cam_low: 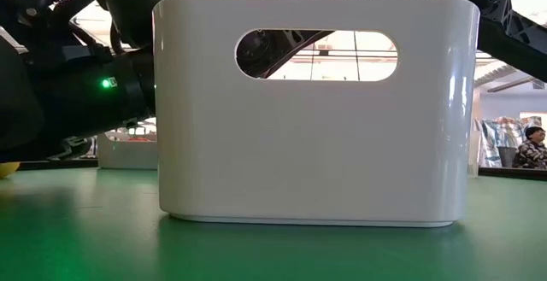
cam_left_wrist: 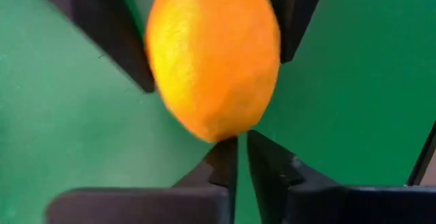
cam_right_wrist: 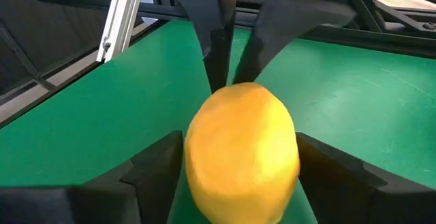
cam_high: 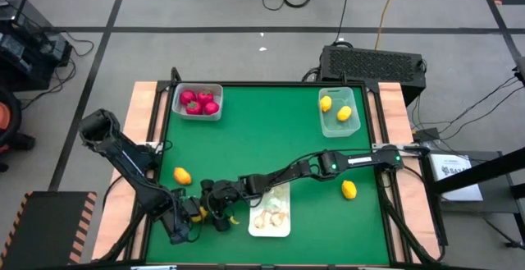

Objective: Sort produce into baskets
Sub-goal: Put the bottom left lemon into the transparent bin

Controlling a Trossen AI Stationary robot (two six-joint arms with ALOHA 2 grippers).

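An orange lemon-shaped piece (cam_left_wrist: 211, 54) hangs above the green table between my two grippers, near the table's front left. My right gripper (cam_right_wrist: 242, 142) reaches across from the right and is closing on it. My left gripper (cam_left_wrist: 240, 142) points down onto the lemon's pointed end with its fingers almost together. In the high view both grippers (cam_high: 210, 208) crowd together and hide the lemon. A whitish basket (cam_high: 215, 90) at the far left holds red pieces. A green-tinted basket (cam_high: 338, 129) at the far right holds two yellow lemons. My left gripper meets the lemon's pointed upper end (cam_right_wrist: 230, 86) from above with the tips of its nearly shut fingers (cam_right_wrist: 219, 54). The pinch itself is too small to make out. My right gripper is closing on the lemon's two long sides (cam_right_wrist: 194, 163) with its fingers (cam_right_wrist: 153, 166), coming nearly level from the table's right. The lemon stands on end, clear of the table.
A white tub (cam_high: 271, 231) with garlic bulbs stands just right of the grippers and fills the low view (cam_low: 312, 110). One loose orange lemon (cam_high: 182, 175) lies left of centre, and a yellow one (cam_high: 349, 189) lies at the right. The table's middle is bare green.
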